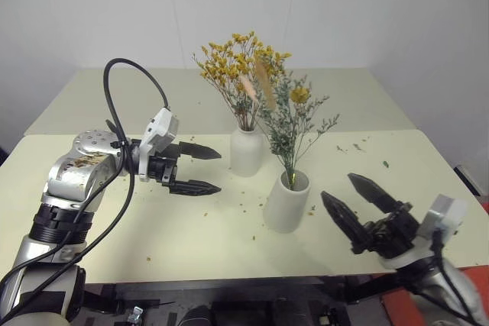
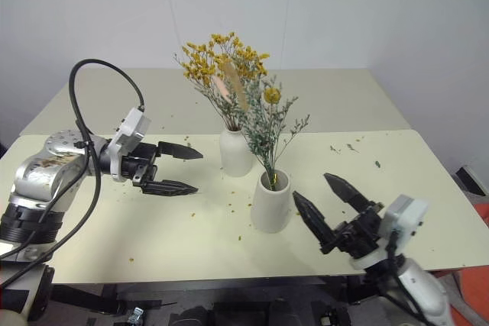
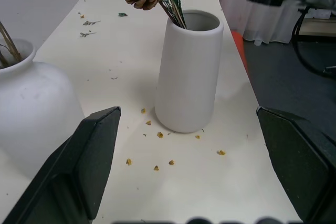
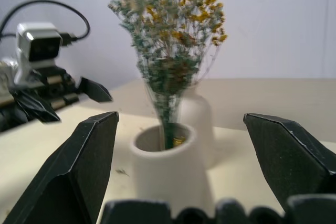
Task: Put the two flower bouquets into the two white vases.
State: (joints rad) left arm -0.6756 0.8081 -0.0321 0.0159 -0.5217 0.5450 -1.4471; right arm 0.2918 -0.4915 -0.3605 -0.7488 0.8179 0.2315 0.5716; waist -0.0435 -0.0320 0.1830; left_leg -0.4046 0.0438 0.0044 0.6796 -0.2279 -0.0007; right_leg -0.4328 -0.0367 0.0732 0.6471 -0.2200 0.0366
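both bouquets look done: grey-green bunch (image 1: 289, 124) upright in the cylinder vase (image 1: 286, 201), yellow spray (image 1: 237, 62) in the bottle vase (image 1: 246, 151) just behind. right end effector (image 1: 357, 202) nearest, left end effector (image 1: 192, 168) opposite, both wide open, empty.

A: Surface? 
B: Pale cream table (image 1: 428, 188), a second like it (image 1: 137, 97) butted behind, seam between them. Dried crumbs (image 3: 157, 153) scattered on top.
A: Surroundings? 
B: Plain white wall (image 1: 344, 5) close behind; light even, soft shadows.

Matte white ceramic vases (image 1: 286, 202); dry, brittle bouquets (image 1: 294, 124)
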